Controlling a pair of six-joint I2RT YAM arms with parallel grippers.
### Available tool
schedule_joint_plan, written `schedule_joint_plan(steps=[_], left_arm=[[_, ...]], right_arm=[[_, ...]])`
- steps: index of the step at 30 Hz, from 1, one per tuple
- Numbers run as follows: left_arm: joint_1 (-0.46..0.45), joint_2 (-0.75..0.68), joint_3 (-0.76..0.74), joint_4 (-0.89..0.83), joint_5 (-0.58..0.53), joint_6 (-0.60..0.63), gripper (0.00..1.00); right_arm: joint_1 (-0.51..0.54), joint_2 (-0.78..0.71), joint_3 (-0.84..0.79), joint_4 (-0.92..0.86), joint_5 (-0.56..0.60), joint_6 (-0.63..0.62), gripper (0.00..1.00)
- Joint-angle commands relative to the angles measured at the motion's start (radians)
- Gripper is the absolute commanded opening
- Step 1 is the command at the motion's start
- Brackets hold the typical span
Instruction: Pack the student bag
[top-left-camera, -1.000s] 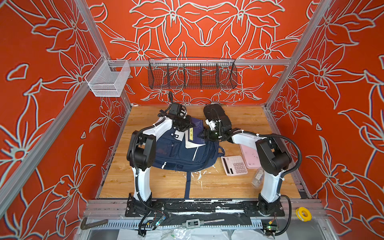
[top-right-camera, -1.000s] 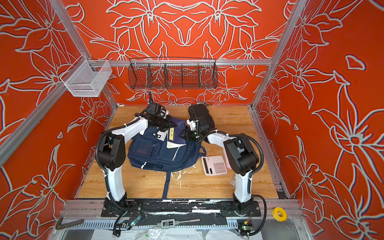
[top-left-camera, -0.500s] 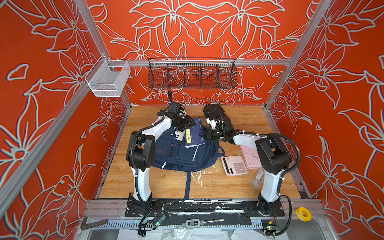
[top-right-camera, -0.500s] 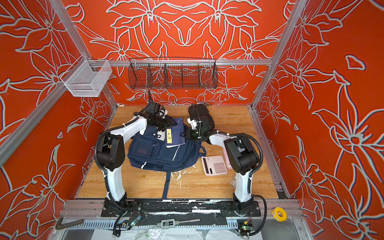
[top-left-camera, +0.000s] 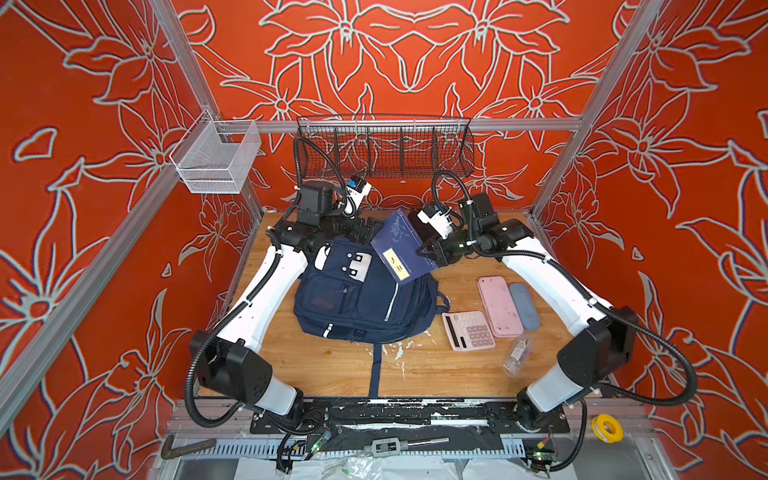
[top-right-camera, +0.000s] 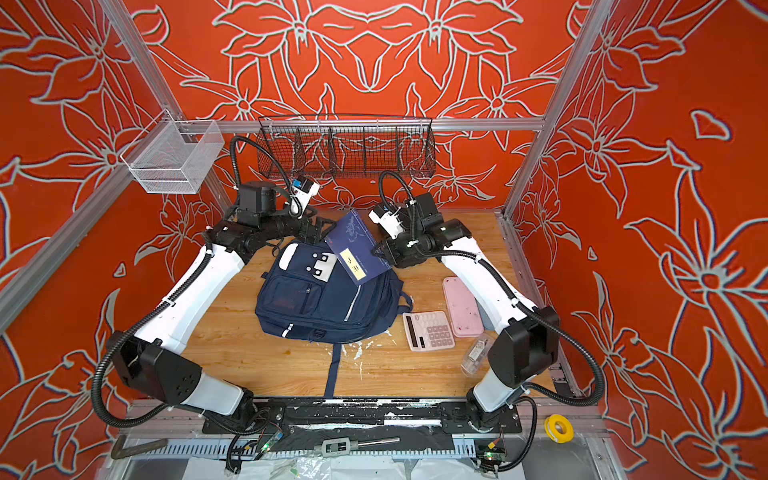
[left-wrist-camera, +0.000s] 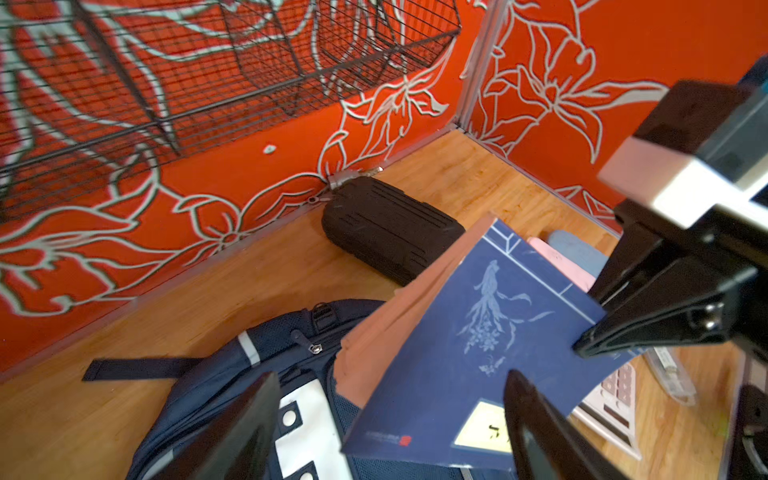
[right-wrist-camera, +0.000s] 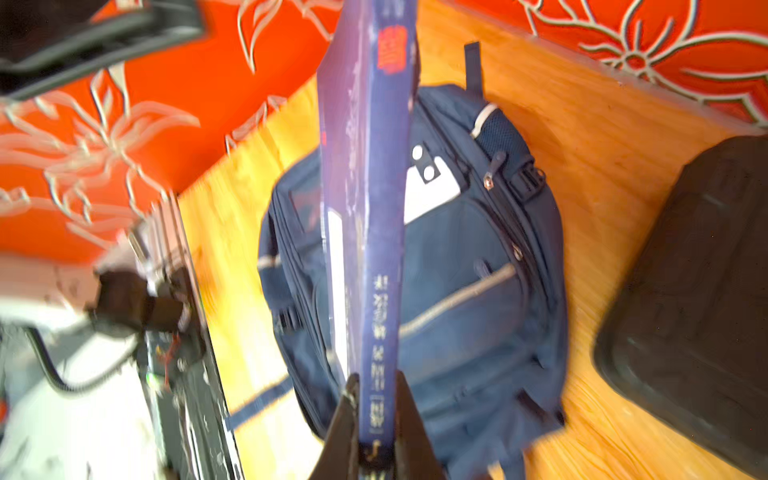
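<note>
Currently the student bag lies flat on the wooden bench, front pockets facing up, in the middle between the two arms. Its white patch with dark dots sits near the bag's top end, which points toward the back wall. One strap trails off the bag's bottom end toward the robot base.

The right gripper is clamped on a navy-blue book. In the right wrist view the two fingers press on either side of the book at its spine. The book is held tilted above the bag's top end, on the right arm's side of it. Its cover carries a pale yellow label. Whether its lower corner touches the bag cannot be told.

The left gripper is spread wide and holds nothing. It hangs over the bag's top end, just beside the book. Whether a finger touches the book cannot be told.

A black hard case lies beyond the bag's top end, against the back wall. A pink calculator lies just beside the bag on the right arm's side. A pink case lies farther from the bag on that same side.
</note>
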Motion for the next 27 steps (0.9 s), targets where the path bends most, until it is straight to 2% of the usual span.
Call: schedule_joint_plan(steps=[1, 6, 10, 11, 13, 14, 15, 16, 17, 18, 19, 21, 23, 26, 27], left_arm=[[-0.015, 0.018, -0.039, 0.019, 0.177, 0.225, 0.85], [-0.038, 0.064, 0.002, -0.034, 0.366, 0.262, 0.85], [-0.082, 0.080, -0.003, -0.020, 0.438, 0.269, 0.83], [-0.092, 0.091, 0.008, -0.036, 0.458, 0.276, 0.79], [-0.096, 0.112, 0.031, -0.044, 0.526, 0.256, 0.62], [-0.095, 0.125, 0.046, -0.050, 0.558, 0.243, 0.43], [-0.096, 0.135, 0.059, -0.051, 0.578, 0.223, 0.18], [-0.096, 0.139, 0.068, -0.040, 0.589, 0.200, 0.00], [-0.096, 0.136, 0.068, -0.006, 0.597, 0.152, 0.00], [-0.096, 0.130, 0.062, 0.034, 0.609, 0.101, 0.00], [-0.096, 0.123, 0.056, 0.074, 0.609, 0.047, 0.00], [-0.096, 0.116, 0.058, 0.134, 0.596, -0.063, 0.00], [-0.096, 0.110, 0.058, 0.186, 0.579, -0.169, 0.00], [-0.097, 0.105, 0.032, 0.296, 0.553, -0.334, 0.00], [-0.098, 0.100, 0.015, 0.340, 0.546, -0.380, 0.00]], right_arm=[[-0.003, -0.060, 0.023, -0.159, -0.006, -0.201, 0.00], [-0.003, -0.128, 0.030, -0.231, -0.025, -0.279, 0.00], [-0.001, -0.137, 0.035, -0.268, -0.039, -0.307, 0.00], [-0.001, -0.139, 0.036, -0.274, -0.039, -0.321, 0.00], [-0.002, -0.142, 0.040, -0.276, -0.023, -0.337, 0.00], [-0.001, -0.144, 0.046, -0.280, -0.016, -0.350, 0.00], [-0.002, -0.147, 0.052, -0.275, 0.006, -0.353, 0.00], [-0.003, -0.151, 0.053, -0.264, 0.035, -0.338, 0.00], [-0.006, -0.156, 0.052, -0.256, 0.062, -0.336, 0.00], [-0.008, -0.163, 0.047, -0.242, 0.112, -0.322, 0.22], [-0.013, -0.172, 0.038, -0.226, 0.156, -0.305, 0.40], [-0.046, -0.208, -0.009, -0.179, 0.215, -0.265, 0.63], [-0.105, -0.258, -0.085, -0.107, 0.169, -0.220, 0.73], [-0.208, -0.356, -0.246, 0.099, 0.024, -0.085, 0.97], [-0.235, -0.391, -0.299, 0.170, -0.017, -0.033, 0.97]])
